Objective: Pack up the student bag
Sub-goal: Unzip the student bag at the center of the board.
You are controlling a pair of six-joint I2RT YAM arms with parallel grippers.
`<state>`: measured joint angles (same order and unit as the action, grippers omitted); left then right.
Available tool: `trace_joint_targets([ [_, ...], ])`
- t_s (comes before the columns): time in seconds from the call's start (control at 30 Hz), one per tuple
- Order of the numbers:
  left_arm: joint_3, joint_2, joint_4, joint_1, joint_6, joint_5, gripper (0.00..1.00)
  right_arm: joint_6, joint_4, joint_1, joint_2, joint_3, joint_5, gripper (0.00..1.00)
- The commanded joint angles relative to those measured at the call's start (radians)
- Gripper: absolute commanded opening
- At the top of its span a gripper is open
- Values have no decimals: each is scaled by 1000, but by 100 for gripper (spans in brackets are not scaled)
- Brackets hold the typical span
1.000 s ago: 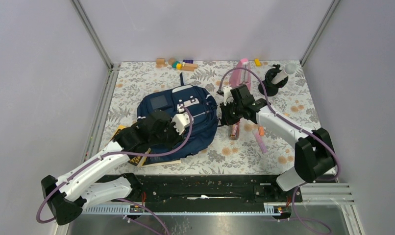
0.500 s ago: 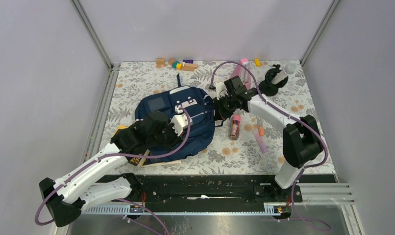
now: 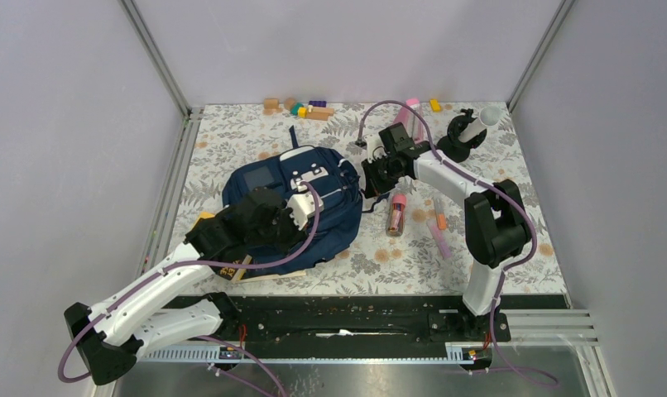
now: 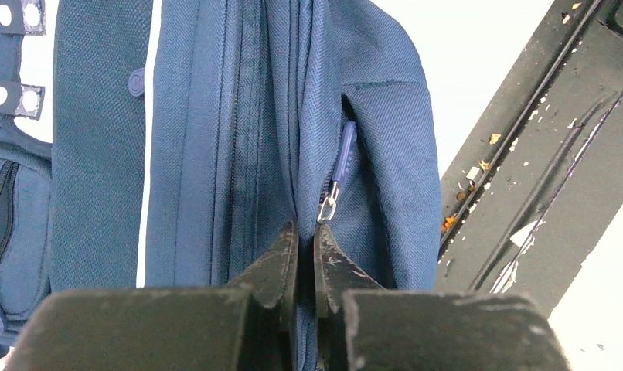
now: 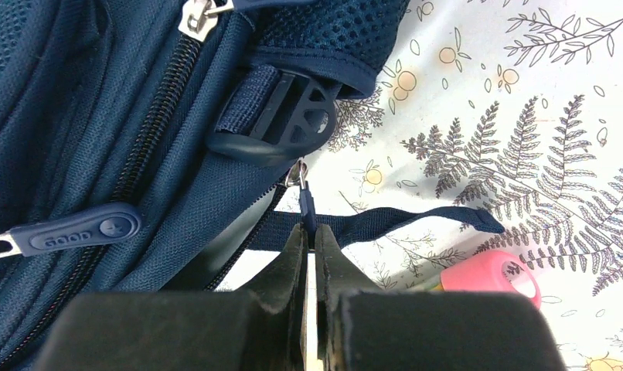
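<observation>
Near side first: seeing the left pincer [image 4: 303, 239] pressed together against a side seam of the large navy blue striped fabric student bag [image 3: 334, 230], just below a blue rubber zipper pull [image 4: 341, 158]. Can't tell whether any fold of fabric is caught. No contact with that pull visible.

Placing the bag flat on the floral tabletop [image 3: 512, 165], centre-left of the top view, long axis running roughly near to far with a slight lean.

Farther out: finding the right pincer [image 5: 307, 241] clamped on a small navy zipper tab [image 5: 307, 207] at the bag's right edge, just under a dark plastic buckle [image 5: 281, 124]. Putting the bag left of this pincer in the top view, with the zip track heading to the lower left of the wrist view. Judging the right arm as the nearer one to that zip. Expecting the next pull to go along the track, with the left arm as anchor.

Versus a second ago: noting the right pincer shifted up and left in the top view, with its elbow swung in toward centre. Also noting the bag dragged slightly left and the pink-capped tube [image 3: 395, 213] now clear of the pincer.
</observation>
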<state>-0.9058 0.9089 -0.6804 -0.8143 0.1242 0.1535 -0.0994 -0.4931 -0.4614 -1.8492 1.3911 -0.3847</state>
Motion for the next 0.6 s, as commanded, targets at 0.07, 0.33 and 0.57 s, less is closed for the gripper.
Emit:
trace_joint_targets([
  [0.07, -12, -33, 78, -3, 3, 80, 0, 8, 24, 23, -10, 72, 27, 0],
  [0.33, -7, -48, 92, -3, -1, 105, 0, 41, 16, 23, -80, 159, 54, 0],
  [0.57, -5, -53, 97, -3, 0, 113, 0, 42, -16, 23, -147, 234, 67, 0],
])
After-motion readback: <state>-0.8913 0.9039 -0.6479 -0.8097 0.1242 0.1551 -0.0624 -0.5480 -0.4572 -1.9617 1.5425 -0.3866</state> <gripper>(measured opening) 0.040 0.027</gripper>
